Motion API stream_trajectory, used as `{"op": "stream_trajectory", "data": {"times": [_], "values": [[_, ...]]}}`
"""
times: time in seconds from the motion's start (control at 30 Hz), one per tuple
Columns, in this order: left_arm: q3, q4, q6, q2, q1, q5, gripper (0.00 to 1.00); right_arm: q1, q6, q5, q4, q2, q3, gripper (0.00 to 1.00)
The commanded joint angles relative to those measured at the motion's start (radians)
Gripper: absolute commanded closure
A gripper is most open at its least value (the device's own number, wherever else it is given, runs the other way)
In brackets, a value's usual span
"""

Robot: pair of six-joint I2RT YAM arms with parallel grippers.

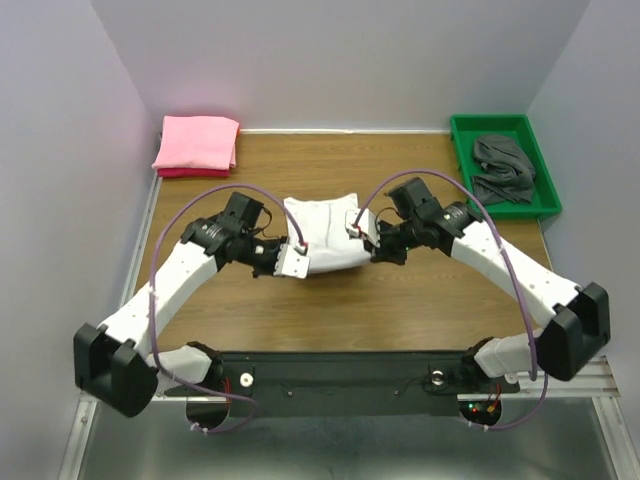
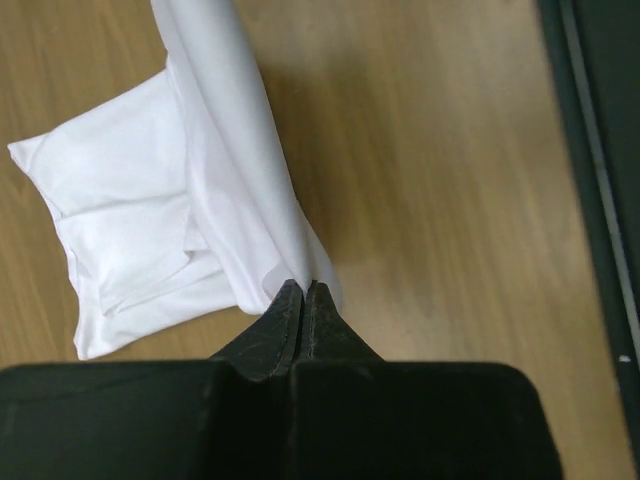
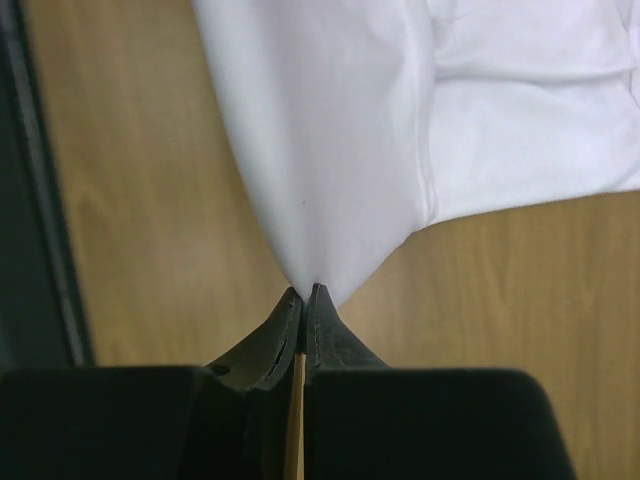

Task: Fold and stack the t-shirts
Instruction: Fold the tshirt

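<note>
I am working over the wooden table (image 1: 400, 290), and the white t-shirt (image 1: 325, 240) is sitting at its middle, partly folded, with its near edge lifted off the wood between my two arms. That lifted edge is running left to right from one gripper to the other, so I am reading that as the long axis for now. The rest of the cloth is trailing away from me toward the far side, where layers are lying bunched and overlapped.

The fabric is looking thin, light and limp. It is draping into a peak at each pinch and sagging between them, so I judge it will slump wherever it is not supported. Corners or the hem are the places to grip it, held taut.

The pink folded stack (image 1: 197, 143) is resting at the far left corner. The green tray (image 1: 458, 165) at the far right is holding a crumpled gray t-shirt (image 1: 503, 168).

My left gripper (image 2: 303, 290) is pressing its jaws together on a fold of white cloth, and my right gripper (image 3: 305, 292) is pinching another fold the same way.
</note>
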Motion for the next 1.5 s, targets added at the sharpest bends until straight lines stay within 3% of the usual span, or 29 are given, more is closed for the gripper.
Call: {"op": "stream_trajectory", "data": {"times": [0.0, 0.1, 0.27, 0.43, 0.6, 0.77, 0.87, 1.0, 1.1, 1.27, 1.47], "values": [[-0.04, -0.138, -0.026, -0.133, -0.026, 0.088, 1.0, 0.056, 0.04, -0.097, -0.163, -0.135, -0.053, 0.99], [-0.012, -0.176, -0.054, -0.11, -0.026, 0.123, 1.0, 0.059, 0.051, -0.055, -0.164, -0.132, -0.032, 0.99], [0.186, -0.253, -0.033, 0.051, 0.041, 0.12, 1.0, 0.012, -0.024, 0.002, -0.164, -0.023, 0.057, 0.99], [0.374, -0.331, 0.073, 0.342, 0.158, 0.152, 1.0, -0.071, -0.105, -0.036, -0.163, 0.155, 0.175, 0.99], [0.603, -0.34, 0.077, 0.664, 0.197, 0.175, 1.0, -0.163, -0.197, -0.085, -0.161, 0.415, 0.298, 0.99], [0.814, -0.306, -0.008, 0.923, 0.206, 0.169, 1.0, -0.231, -0.208, -0.134, -0.151, 0.653, 0.419, 0.99], [0.893, -0.27, -0.116, 0.988, 0.204, 0.171, 0.99, -0.251, -0.21, -0.13, -0.12, 0.706, 0.421, 1.0], [0.847, -0.199, -0.167, 1.034, 0.204, 0.149, 0.99, -0.254, -0.191, -0.127, -0.077, 0.767, 0.433, 0.99], [0.717, -0.167, -0.161, 0.986, 0.201, 0.156, 0.99, -0.254, -0.158, -0.137, -0.077, 0.775, 0.425, 0.99], [0.421, -0.087, -0.13, 0.814, 0.191, 0.172, 0.97, -0.214, -0.087, -0.197, -0.082, 0.613, 0.266, 0.99], [0.301, -0.061, -0.12, 0.663, 0.198, 0.223, 0.96, -0.199, 0.094, -0.295, -0.091, 0.491, 0.258, 0.97]]}}
